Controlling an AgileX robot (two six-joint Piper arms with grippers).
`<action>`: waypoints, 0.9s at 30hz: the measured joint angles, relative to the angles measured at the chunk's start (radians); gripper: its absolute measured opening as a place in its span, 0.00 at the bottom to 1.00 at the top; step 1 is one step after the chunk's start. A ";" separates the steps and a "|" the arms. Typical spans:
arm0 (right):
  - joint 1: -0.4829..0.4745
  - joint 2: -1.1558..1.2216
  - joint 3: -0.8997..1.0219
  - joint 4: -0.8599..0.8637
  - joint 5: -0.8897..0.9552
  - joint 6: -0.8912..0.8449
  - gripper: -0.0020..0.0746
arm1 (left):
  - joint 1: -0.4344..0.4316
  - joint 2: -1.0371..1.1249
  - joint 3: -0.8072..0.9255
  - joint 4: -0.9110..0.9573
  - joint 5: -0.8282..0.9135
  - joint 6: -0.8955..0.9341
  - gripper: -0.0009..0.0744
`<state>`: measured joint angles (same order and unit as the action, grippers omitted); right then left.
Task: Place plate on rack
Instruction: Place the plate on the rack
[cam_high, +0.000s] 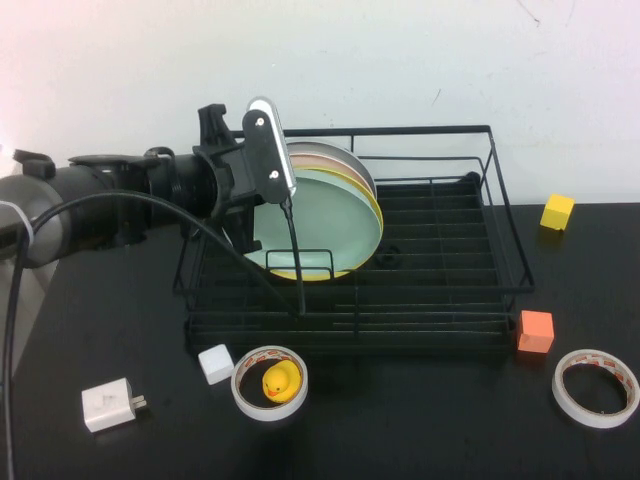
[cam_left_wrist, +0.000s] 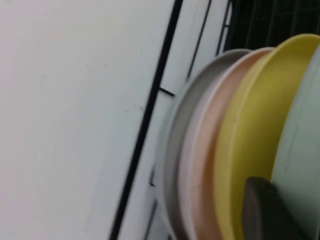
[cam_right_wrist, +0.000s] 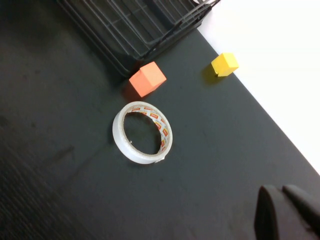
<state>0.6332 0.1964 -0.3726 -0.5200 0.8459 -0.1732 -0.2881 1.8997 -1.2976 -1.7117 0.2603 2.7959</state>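
Note:
The pale mint-green plate (cam_high: 320, 225) stands on edge inside the black wire rack (cam_high: 505, 215), at its left end. It leans against a yellow plate (cam_left_wrist: 255, 125), a pink plate (cam_left_wrist: 205, 165) and a grey plate (cam_left_wrist: 175, 150) behind it. My left gripper (cam_high: 262, 215) is at the plate's left rim, mostly hidden by the wrist camera. In the left wrist view one dark finger (cam_left_wrist: 265, 210) lies between the yellow plate and the mint plate (cam_left_wrist: 305, 125). My right gripper (cam_right_wrist: 280, 192) is shut and empty over the bare table at the right, outside the high view.
An orange cube (cam_high: 536, 331) and a tape roll (cam_high: 596, 387) lie right of the rack. A yellow cube (cam_high: 557, 211) sits at the far right. A tape roll holding a yellow duck (cam_high: 270, 382), a white cube (cam_high: 216, 364) and a white plug (cam_high: 110, 404) lie in front.

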 joint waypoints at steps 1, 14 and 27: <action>0.000 0.000 0.000 0.000 0.000 0.000 0.02 | 0.000 0.005 0.000 0.000 0.000 -0.007 0.11; 0.000 0.000 0.000 0.000 0.004 0.000 0.02 | 0.000 0.058 0.000 0.000 0.052 -0.196 0.69; 0.000 0.000 0.000 0.000 0.008 0.000 0.02 | 0.000 0.057 0.000 0.000 0.021 -0.400 0.60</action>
<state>0.6332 0.1964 -0.3726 -0.5200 0.8535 -0.1732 -0.2881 1.9571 -1.2976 -1.7117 0.2818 2.3957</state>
